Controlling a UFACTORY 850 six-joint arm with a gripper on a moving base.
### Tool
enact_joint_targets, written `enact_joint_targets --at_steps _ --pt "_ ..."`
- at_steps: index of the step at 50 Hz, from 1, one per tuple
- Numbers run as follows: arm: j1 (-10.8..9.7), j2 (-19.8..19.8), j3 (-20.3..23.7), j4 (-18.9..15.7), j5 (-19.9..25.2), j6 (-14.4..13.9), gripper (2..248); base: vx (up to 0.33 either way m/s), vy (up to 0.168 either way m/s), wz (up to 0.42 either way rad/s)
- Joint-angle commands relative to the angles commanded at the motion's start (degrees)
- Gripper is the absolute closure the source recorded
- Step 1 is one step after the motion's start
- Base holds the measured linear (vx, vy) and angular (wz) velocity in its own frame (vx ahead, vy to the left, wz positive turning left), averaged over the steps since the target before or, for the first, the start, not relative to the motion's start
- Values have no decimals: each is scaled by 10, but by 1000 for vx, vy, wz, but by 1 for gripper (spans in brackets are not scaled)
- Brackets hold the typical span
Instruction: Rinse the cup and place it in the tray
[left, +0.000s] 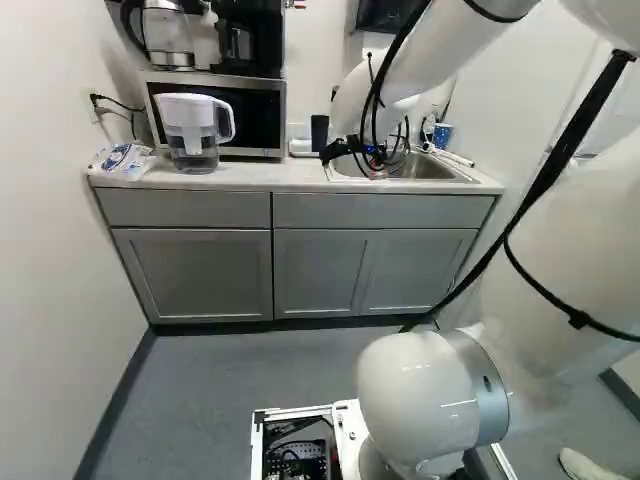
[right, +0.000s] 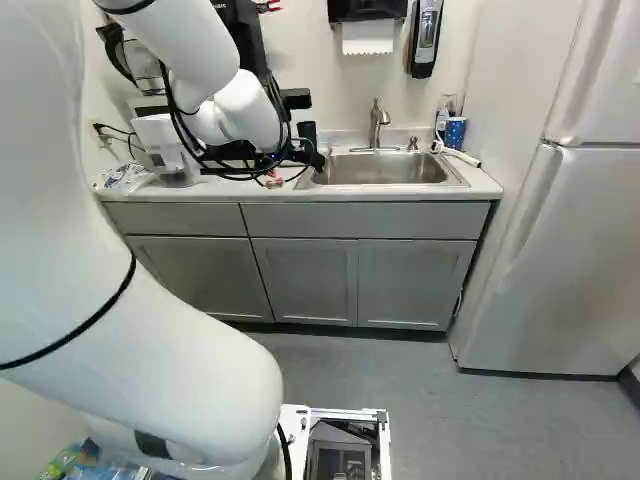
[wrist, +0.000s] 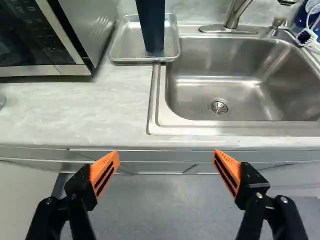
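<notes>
Hold the pincer (right: 294, 168) spread wide, with orange pads (wrist: 103, 172) facing each other across a broad gap. Have the near edge of the surface (wrist: 100, 110) ahead, with cabinet fronts (left: 190, 270) and grey floor (wrist: 150, 200) showing below it.

See the dark blue cup (wrist: 150, 25) well apart from the pads, standing upright in the metal tray (wrist: 119, 46), toward the far side of the surface. Cannot see its upper end in the wrist view. Find the tray just left of the sink (wrist: 235, 82), right edge meeting the sink's rim. Look down into the basin and see the round drain (wrist: 219, 107).

Spot the faucet (right: 376, 125) behind the sink, and, at its far right corner, a blue patterned container (right: 455, 133) with a white brush (wrist: 306, 36) near it.

To the left of the tray, make out the microwave (left: 262, 115), carrying a kettle (left: 167, 40) and a coffee maker (left: 240, 45). In front of the microwave, see a clear pitcher with a white top (left: 190, 130), and farther left a plastic packet (left: 120, 160). Beyond the right end of the surface, see the white fridge (right: 570, 250).
</notes>
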Motion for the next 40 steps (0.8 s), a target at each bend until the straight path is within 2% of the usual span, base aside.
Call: enact_joint_targets --at_steps 19,40 --pt "0 16 74 22 98 -23 3 0 0 0" --pt "0 38 176 52 231 -54 3 0 0 0"
